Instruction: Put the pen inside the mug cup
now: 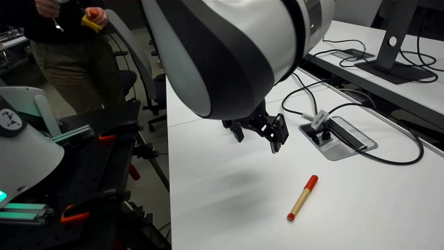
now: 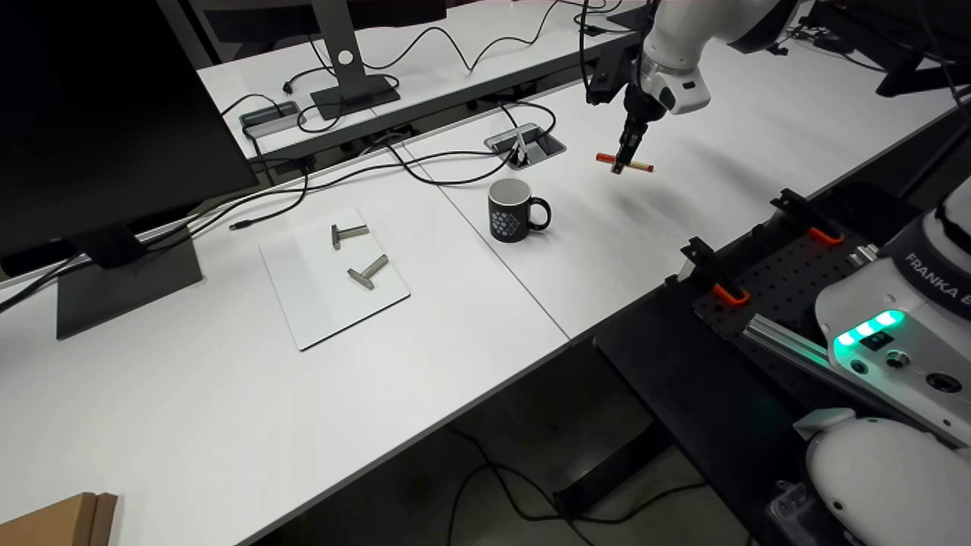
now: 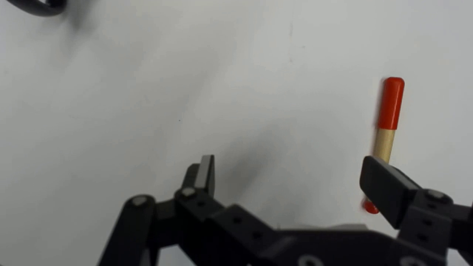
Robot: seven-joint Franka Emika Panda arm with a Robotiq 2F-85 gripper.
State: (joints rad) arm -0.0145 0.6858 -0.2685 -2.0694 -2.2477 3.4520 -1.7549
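Leftmost: mug [image 2: 508,216], upright on the table [image 2: 425,364]. The dark curve [image 3: 38,10] at the wrist view's upper left I take for its handle. Centre: my jaws, raised off the table, spread wide, nothing between them. Rightmost in the wrist view: pen [image 3: 383,144], lying flat, well apart from the mug, between the table's far edge and the edge on my side. It sits outside my gap, on the side away from the mug, partly hidden by the nearer finger [image 3: 388,192]. Its long axis runs oblique to both edges, red cap towards the far one, yet nearly square to my closing line. I judge that the grasp calls for a sideways shift away from the mug, then descent, with little turning. Risk: lowered from here, that finger could land on the pen.
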